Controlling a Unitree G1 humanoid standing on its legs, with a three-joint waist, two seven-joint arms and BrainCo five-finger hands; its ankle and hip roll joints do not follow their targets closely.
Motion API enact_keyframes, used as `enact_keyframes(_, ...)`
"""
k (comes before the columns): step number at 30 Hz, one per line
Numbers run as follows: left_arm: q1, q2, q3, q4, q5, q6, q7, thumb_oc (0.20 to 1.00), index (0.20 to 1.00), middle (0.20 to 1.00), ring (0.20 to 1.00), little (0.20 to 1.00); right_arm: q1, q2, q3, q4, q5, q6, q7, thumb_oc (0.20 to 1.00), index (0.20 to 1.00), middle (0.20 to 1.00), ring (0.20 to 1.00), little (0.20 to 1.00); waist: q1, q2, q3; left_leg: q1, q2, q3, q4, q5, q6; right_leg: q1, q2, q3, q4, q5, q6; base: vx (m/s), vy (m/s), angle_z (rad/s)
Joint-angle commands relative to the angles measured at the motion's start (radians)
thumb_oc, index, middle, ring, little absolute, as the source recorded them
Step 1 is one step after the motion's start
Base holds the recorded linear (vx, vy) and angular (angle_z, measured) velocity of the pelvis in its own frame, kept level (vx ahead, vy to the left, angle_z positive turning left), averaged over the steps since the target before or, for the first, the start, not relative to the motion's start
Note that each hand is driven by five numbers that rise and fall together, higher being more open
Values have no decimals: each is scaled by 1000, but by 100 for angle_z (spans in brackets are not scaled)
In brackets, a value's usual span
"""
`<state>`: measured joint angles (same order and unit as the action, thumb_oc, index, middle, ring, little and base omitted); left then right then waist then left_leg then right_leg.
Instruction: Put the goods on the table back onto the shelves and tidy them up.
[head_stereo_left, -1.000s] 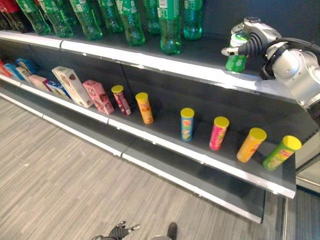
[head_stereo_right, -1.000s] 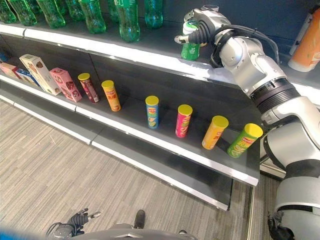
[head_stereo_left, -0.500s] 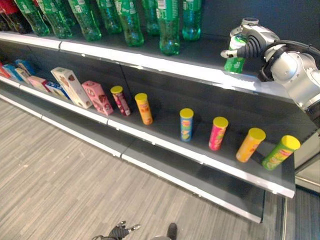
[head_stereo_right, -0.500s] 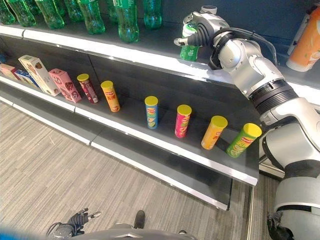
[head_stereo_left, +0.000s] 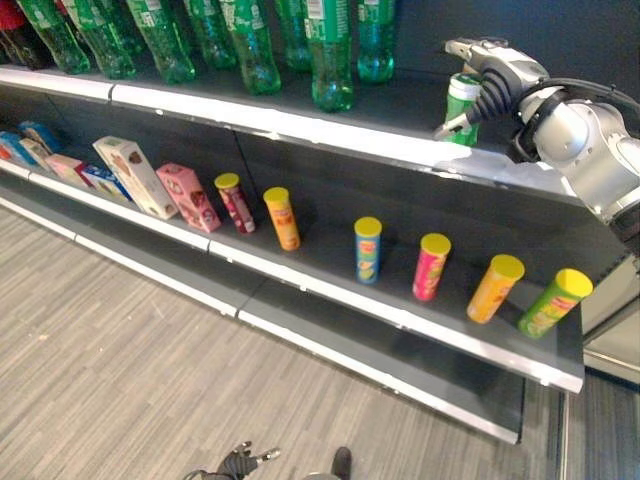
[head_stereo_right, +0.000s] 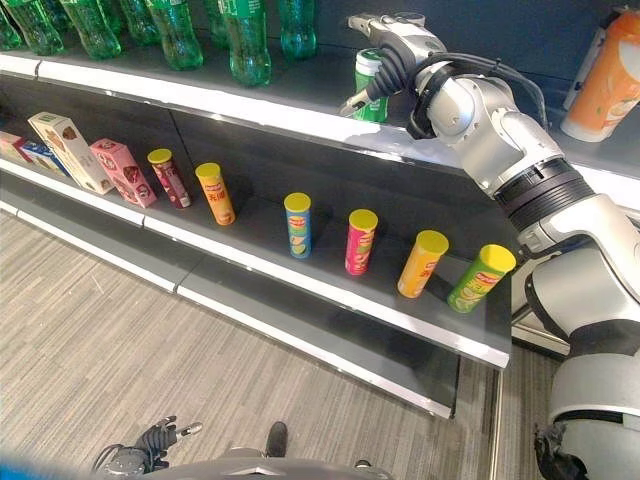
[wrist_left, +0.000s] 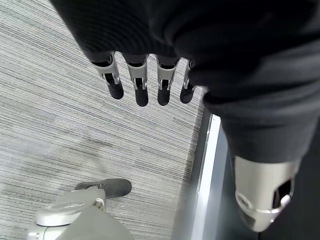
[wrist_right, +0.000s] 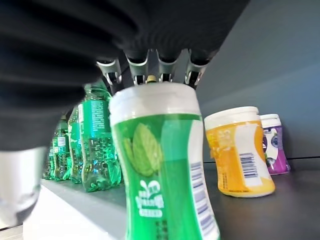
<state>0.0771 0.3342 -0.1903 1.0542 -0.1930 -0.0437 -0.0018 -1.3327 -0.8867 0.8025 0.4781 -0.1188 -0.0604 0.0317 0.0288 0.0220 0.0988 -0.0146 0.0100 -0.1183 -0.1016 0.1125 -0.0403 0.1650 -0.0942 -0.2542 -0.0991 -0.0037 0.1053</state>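
The green bottle (head_stereo_right: 369, 84) stood upright on the top shelf (head_stereo_right: 300, 105), its long axis vertical. The right hand (head_stereo_right: 385, 45) hovered just beside it, fingers (wrist_right: 137, 69) straight and spread, gripping nothing. The left hand (wrist_left: 145, 75) hung relaxed, low near the floor (head_stereo_left: 120, 340), so the right was far nearer.

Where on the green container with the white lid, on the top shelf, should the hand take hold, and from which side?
The green container stands upright near the top shelf front edge, open space around it. Probably best to wrap its round body below the white lid, coming from the front. The right hand is beside it, fingers straight.
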Motion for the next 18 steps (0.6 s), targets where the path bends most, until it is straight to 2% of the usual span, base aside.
enact_keyframes(1,-67,55,9,25,-16,-21,30,1000,1000,1000,1000,1000,-154,-71,30,-60,-28,-9,-79,1000,1000,1000,1000,1000,19,-84,10,87,47,115,14,-149,-61,6,-74,63,20,-87,39,10,34,-4)
enact_keyframes(3,-69,51,19,31,-16,-19,35,1000,1000,1000,1000,1000,-161,-103,1,-140,-32,-10,-105,1000,1000,1000,1000,1000,8,-83,11,89,46,121,14,-153,-59,2,-75,72,19,-85,41,8,52,-9)
enact_keyframes(4,-74,45,31,40,-7,-16,41,1000,1000,1000,1000,1000,-147,-140,-47,-241,-39,-15,-128,1000,1000,1000,1000,1000,-9,-80,10,92,44,132,14,-159,-55,-5,-78,84,19,-81,45,0,54,-16)
enact_keyframes(8,-80,37,44,50,5,-15,46,1000,1000,1000,1000,1000,-77,-174,-127,-380,-51,-27,-137,1000,1000,1000,1000,1000,-27,-78,10,99,41,147,14,-169,-48,-14,-82,106,20,-77,49,9,57,-20)
enact_keyframes(11,-87,30,45,47,16,-12,51,1000,1000,1000,1000,1000,-2,-193,-190,-493,-55,-35,-126,1000,1000,1000,1000,1000,-41,-79,7,101,38,167,15,-177,-42,-30,-87,133,25,-72,55,-11,93,-29)
enact_keyframes(12,-92,29,43,46,29,-11,57,1000,1000,1000,1000,1000,46,-187,-219,-559,-41,-47,-110,1000,1000,1000,1000,1000,-54,-79,13,99,34,181,20,-179,-32,-55,-91,162,35,-60,62,-43,147,-32)
enact_keyframes(15,-99,37,40,40,43,-12,55,1000,1000,1000,1000,1000,108,-194,-242,-624,-22,-57,-84,1000,1000,1000,1000,1000,-67,-80,18,104,28,204,20,-193,-21,-88,-94,204,53,-57,72,-1,150,-65)
enact_keyframes(17,-106,45,25,37,76,-14,56,1000,1000,1000,1000,1000,157,-215,-256,-672,-5,-69,-65,1000,1000,1000,1000,1000,-93,-85,31,102,17,224,20,-198,-6,-127,-97,246,79,-43,87,-13,179,-45)
enact_keyframes(18,-106,45,24,37,77,-14,56,1000,1000,1000,1000,1000,160,-216,-258,-673,-5,-70,-65,1000,1000,1000,1000,1000,-90,-86,30,101,16,227,20,-198,-6,-131,-97,249,82,-44,87,-12,163,-38)
